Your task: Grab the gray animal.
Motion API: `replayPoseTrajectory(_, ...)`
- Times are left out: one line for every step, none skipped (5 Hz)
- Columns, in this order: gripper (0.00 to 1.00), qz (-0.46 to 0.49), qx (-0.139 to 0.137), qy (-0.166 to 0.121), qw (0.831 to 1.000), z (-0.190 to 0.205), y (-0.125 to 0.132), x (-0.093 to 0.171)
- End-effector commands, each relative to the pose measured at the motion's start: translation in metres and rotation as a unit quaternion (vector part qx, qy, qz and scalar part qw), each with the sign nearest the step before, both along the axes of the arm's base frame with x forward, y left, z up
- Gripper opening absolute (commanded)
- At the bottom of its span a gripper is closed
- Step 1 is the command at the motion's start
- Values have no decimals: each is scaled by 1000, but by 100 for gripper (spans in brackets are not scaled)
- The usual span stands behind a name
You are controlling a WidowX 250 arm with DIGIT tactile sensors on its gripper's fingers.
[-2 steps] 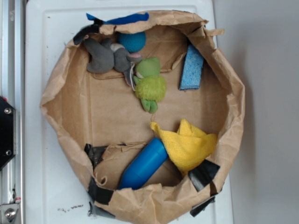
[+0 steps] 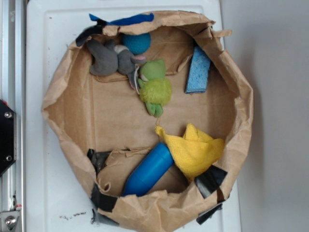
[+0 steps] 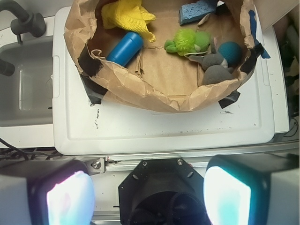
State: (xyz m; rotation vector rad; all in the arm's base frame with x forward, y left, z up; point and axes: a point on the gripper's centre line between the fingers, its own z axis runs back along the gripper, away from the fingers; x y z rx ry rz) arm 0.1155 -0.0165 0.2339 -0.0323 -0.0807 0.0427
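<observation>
Wrist view is showing the fingers [image 3: 147, 197] spread wide, holding nothing; the gray animal [image 2: 111, 58] is lying beside a green plush [image 2: 155, 87]; no writing is showing.

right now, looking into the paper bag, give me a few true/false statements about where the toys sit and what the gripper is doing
1. The gray animal lies against the green plush. True.
2. The gripper is shut on the gray animal. False: it hangs open outside the paper bag, holding nothing.
3. The teal ball sits beside the gray animal near the bag wall. True.
4. The blue cylinder stands upright. False: it lies on its side.
5. The yellow cloth covers the blue sponge. False: the two lie apart, the sponge leaning on the bag wall.
</observation>
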Motion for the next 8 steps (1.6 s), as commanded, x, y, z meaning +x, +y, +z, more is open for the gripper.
replayPoseTrajectory(100, 40, -2, -4, 999, -3, 11, 57)
replayPoseTrajectory(100, 7, 12, -11, 1000, -9, 20, 73)
replayPoseTrajectory(100, -28, 35, 0, 999, -18, 24, 90)
replayPoseTrajectory(100, -49, 46, 5, 998, -24, 32, 99)
replayPoseTrajectory(100, -110, 58, 17, 992, -33, 40, 113)
replayPoseTrajectory(100, -198, 68, 35, 977, -47, 43, 121)
replayPoseTrajectory(100, -258, 71, 42, 963, -58, 46, 128)
replayPoseTrajectory(100, -258, 71, 42, 963, -58, 46, 128)
